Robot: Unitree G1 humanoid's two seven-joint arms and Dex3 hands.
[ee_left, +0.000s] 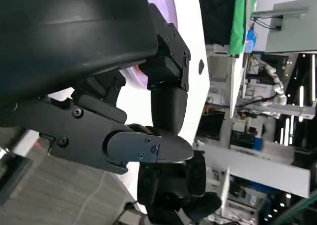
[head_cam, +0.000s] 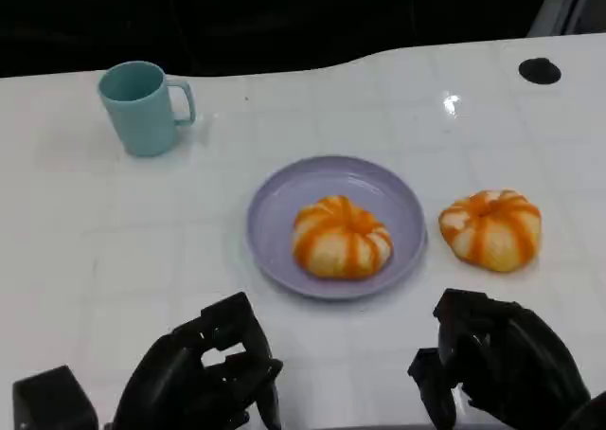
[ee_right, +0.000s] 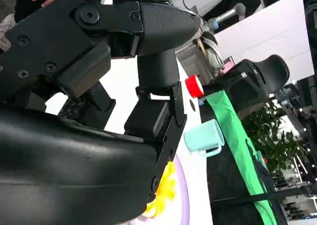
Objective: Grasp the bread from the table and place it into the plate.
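No text, label, brand, number or sign can be read in any of the views. The mug (head_cam: 142,106), the plate (head_cam: 275,212) and the desk (head_cam: 114,259) are plain and unmarked. In the wrist views, the room behind the desk holds screens and equipment, but they are too small and blurred to make out any lettering.

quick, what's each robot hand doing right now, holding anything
Left robot hand: closed, fingers curled in, holding nothing.
Right robot hand: closed, fingers curled in, holding nothing.
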